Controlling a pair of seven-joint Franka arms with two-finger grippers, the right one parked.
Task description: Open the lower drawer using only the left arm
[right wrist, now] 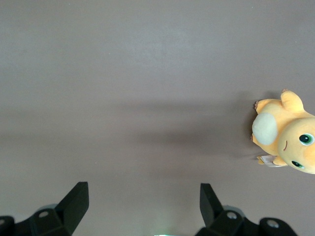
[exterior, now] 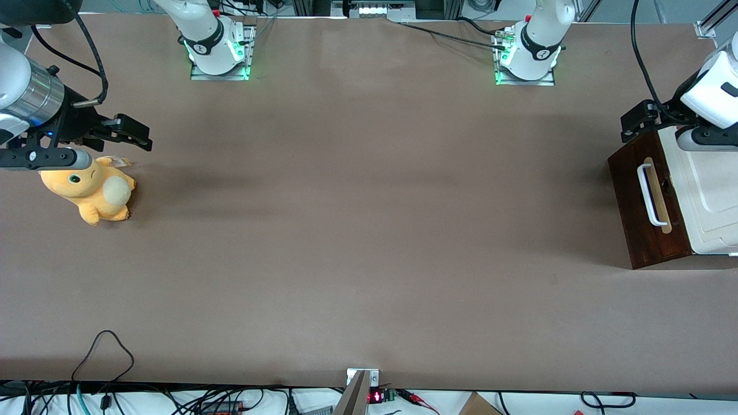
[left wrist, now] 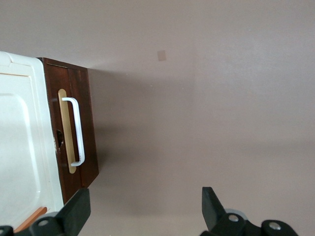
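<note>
The lower drawer (exterior: 634, 202) shows its dark brown front, which carries a white bar handle (exterior: 650, 193) on a pale strip. It sits flush with its cabinet at the working arm's end of the table. The left arm's gripper (exterior: 634, 124) hangs above the cabinet's corner that is farther from the front camera. In the left wrist view the gripper (left wrist: 145, 206) is open, with only bare table between its fingers. There the drawer front (left wrist: 86, 128) and its handle (left wrist: 76, 130) lie off to one side, apart from the fingers.
The cabinet's cream-white panelled part (exterior: 712, 190) adjoins the drawer front. A yellow plush toy (exterior: 95, 190) lies at the parked arm's end of the table. Cables (exterior: 104, 351) trail over the table edge nearest the front camera. A small tape patch (left wrist: 161, 55) marks the tabletop.
</note>
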